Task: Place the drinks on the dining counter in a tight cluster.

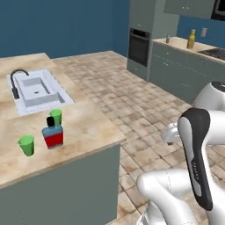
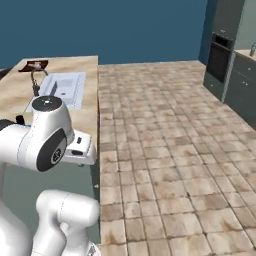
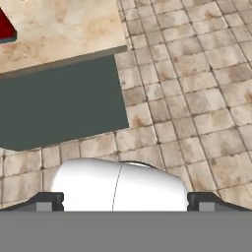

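standing together: one blue bottle (image 1: 53, 135), two green cups (image 1: 26, 145)

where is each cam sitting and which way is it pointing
left base view: behind the arm on its left, facing forward and down at the dining counter with the sink, the blue bottle and two green cups; white arm lower right.
right base view: behind on its right, same counter and sink; arm lower left.
hand view: on the hand, looking down at the counter corner and floor; open gripper.
Shared by all: the counter.
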Robot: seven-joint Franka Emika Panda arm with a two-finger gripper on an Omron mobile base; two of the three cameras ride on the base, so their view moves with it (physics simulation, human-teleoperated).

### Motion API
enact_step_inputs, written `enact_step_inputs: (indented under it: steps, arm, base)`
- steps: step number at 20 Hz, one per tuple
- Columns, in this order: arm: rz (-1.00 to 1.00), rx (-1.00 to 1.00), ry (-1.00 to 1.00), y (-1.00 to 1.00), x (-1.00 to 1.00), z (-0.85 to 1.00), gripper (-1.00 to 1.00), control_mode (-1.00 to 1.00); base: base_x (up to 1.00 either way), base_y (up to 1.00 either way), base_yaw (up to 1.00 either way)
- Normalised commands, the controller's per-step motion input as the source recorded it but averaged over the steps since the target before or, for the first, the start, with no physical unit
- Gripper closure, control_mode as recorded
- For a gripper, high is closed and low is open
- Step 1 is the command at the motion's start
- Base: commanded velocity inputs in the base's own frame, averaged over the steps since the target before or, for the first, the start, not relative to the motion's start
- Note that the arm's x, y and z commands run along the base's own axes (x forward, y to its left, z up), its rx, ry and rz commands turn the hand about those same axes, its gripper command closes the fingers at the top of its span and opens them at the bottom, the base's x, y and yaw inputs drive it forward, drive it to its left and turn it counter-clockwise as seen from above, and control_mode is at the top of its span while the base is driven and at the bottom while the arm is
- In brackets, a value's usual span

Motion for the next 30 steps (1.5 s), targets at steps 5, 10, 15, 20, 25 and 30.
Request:
enact_step_inputs:
  steps: [5,10,15,20,25,30]
  arm:
    - [0.0,0.0,0.0,0.0,0.0,0.0,-1.0,1.0]
    - [0.0,0.0,0.0,0.0,0.0,0.0,-1.0,1.0]
    - [0.0,0.0,0.0,0.0,0.0,0.0,-1.0,1.0]
    - [0.0,0.0,0.0,0.0,0.0,0.0,-1.0,1.0]
    - [0.0,0.0,0.0,0.0,0.0,0.0,-1.0,1.0]
    - [0.0,0.0,0.0,0.0,0.0,0.0,-1.0,1.0]
  base:
    - [0.27,-0.83,-0.64]
    - [0.42,-0.67,-0.66]
    - [0.8,-0.26,-0.45]
    - [0.97,0.04,-0.12]
    - [1.0,0.36,-0.13]
    - [1.0,0.41,-0.14]
